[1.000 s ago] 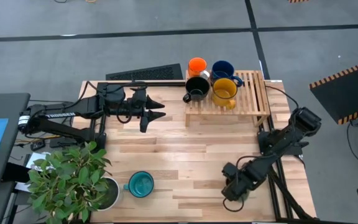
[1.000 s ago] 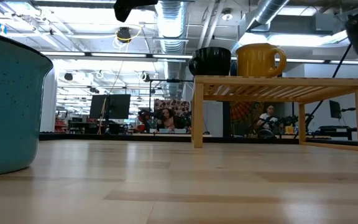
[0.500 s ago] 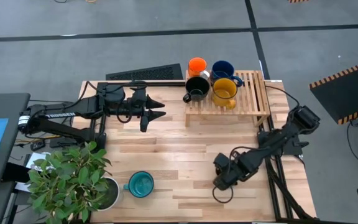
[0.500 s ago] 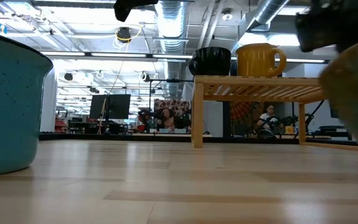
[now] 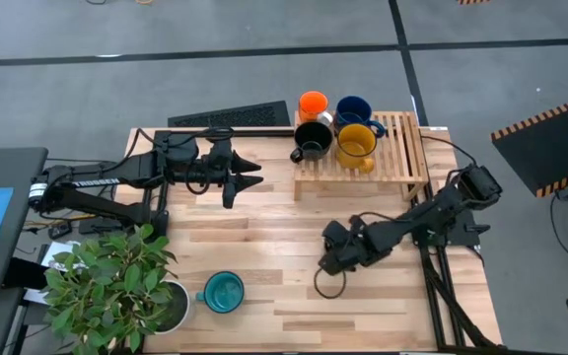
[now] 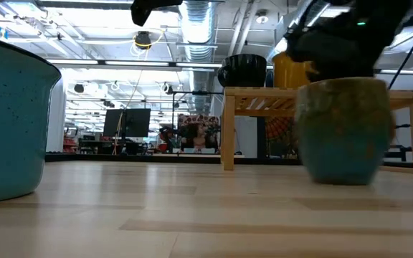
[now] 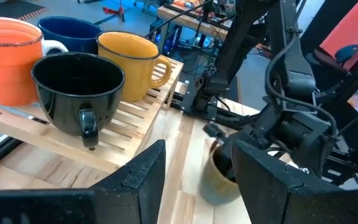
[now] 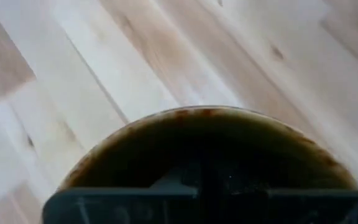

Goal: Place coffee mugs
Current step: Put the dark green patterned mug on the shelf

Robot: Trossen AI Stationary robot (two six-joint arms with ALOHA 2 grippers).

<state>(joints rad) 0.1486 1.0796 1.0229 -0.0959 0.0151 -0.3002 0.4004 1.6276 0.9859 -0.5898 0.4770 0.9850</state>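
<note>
You are looking down on the wooden table [image 5: 264,237], the largest element, with a potted plant [image 5: 106,281] standing at its near left corner and a keyboard [image 5: 230,116] lying along its far edge. At the far right the slatted wooden rack [image 5: 402,153] is carrying four mugs: the orange mug [image 5: 313,104] and dark blue mug [image 5: 353,108] behind, the black mug [image 5: 313,139] and yellow mug [image 5: 355,144] in front. The teal mug [image 5: 224,292] is standing alone on the table just beside the plant pot.

Your right arm is reaching across the right half of the table; the right gripper [image 5: 331,258] is clamped on the rim of the olive-brown mug [image 6: 344,129], one finger inside it. In the low view the mug's base is sitting at or just above the tabletop; contact cannot be judged. A second ago this gripper and mug were near the table's right front corner; they are now lying closer to the middle, in front of the rack, and the mug is filling the right of the low view, where earlier it was absent.

Your left arm is waiting over the far left of the table, and the left gripper [image 5: 249,175] is holding its fingers [image 7: 135,180] partly open and empty, pointing toward the rack, unchanged.
</note>
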